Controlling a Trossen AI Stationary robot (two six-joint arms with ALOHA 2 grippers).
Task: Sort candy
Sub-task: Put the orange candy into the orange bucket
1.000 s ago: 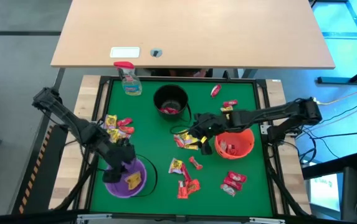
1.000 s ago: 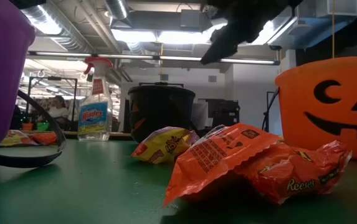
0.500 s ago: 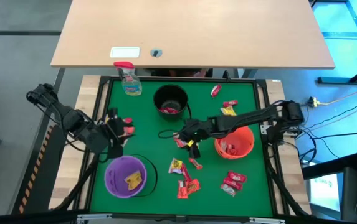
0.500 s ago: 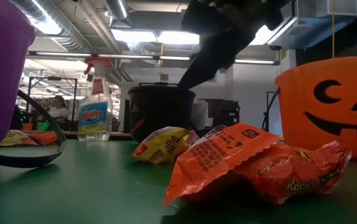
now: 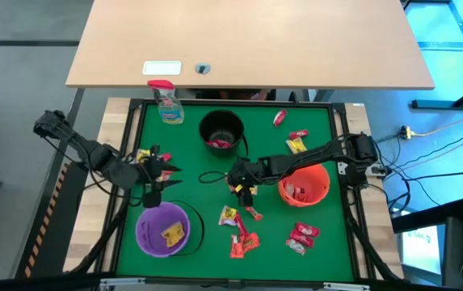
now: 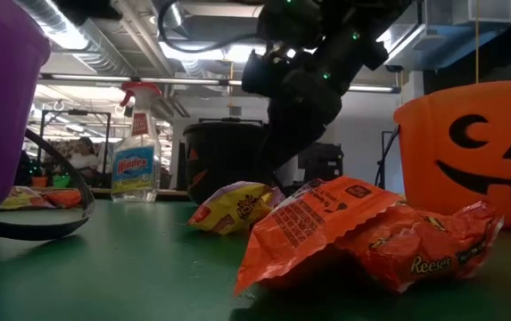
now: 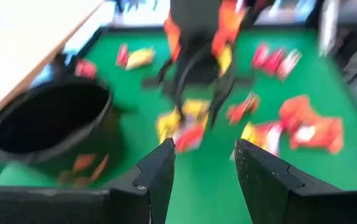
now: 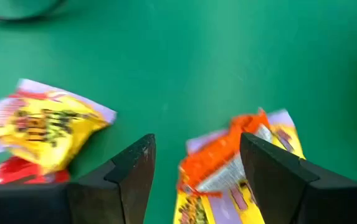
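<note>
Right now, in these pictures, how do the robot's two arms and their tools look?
Both arms are dark, almost black, built of slim jointed segments with thin black cables along them. The left tool and the right tool each end in two dark fingers; the fingers are flat and angular with matte, chamfered edges. In the low view, small green lights glow on one arm.

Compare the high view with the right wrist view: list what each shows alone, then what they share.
Only the high view shows the round purple plastic bucket, the black bucket, the orange bucket, the clear spray bottle with a red top, and the left tool open beside the candy near the table's left edge.

Only the right wrist view shows the gap of the right tool close up, open over an orange wrapped candy packet, not touching it.

Both show the green table mat and a yellow packet.
</note>
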